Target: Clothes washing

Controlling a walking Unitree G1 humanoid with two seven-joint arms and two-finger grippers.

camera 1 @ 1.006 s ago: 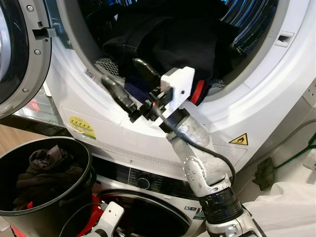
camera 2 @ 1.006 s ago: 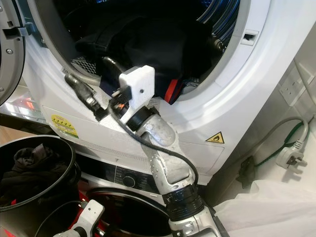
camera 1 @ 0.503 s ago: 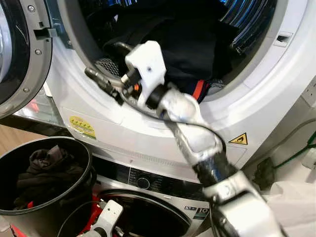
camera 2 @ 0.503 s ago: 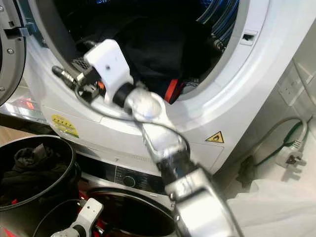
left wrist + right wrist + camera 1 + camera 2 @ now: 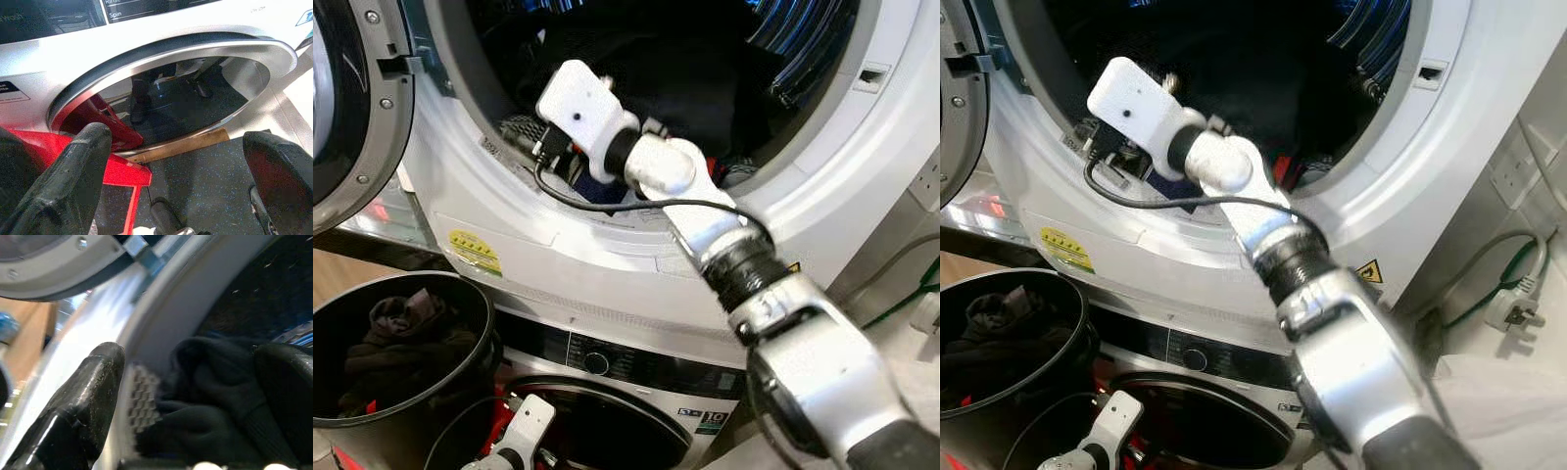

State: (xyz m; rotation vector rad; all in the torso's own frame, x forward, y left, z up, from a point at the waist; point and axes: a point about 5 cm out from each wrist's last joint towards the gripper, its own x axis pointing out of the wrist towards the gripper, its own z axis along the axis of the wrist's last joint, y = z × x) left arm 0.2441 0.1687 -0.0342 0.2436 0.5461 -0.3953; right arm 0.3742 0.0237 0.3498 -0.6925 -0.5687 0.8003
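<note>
Dark clothes (image 5: 695, 69) are piled inside the upper machine's drum. My right arm reaches up to the drum's lower left rim (image 5: 489, 147), and its white wrist block (image 5: 576, 103) covers most of the fingers. In the right wrist view my right gripper (image 5: 195, 382) is open, one finger (image 5: 93, 387) against the grey door seal and a black garment (image 5: 210, 396) lying between and ahead of the fingers. My left gripper (image 5: 181, 161) hangs open low in front of the lower washer's round door (image 5: 161, 98).
The upper machine's door (image 5: 352, 108) stands open at the left. A black basket (image 5: 475, 304) with dark clothes (image 5: 401, 348) sits at the lower left. A red stand (image 5: 117, 171) is by the lower washer. A plug and cable (image 5: 1513, 304) lie on the right.
My right arm has swung up and to the left, carrying its open gripper from the front panel to the drum's lower left rim at the clothes. The left arm has stayed low.
</note>
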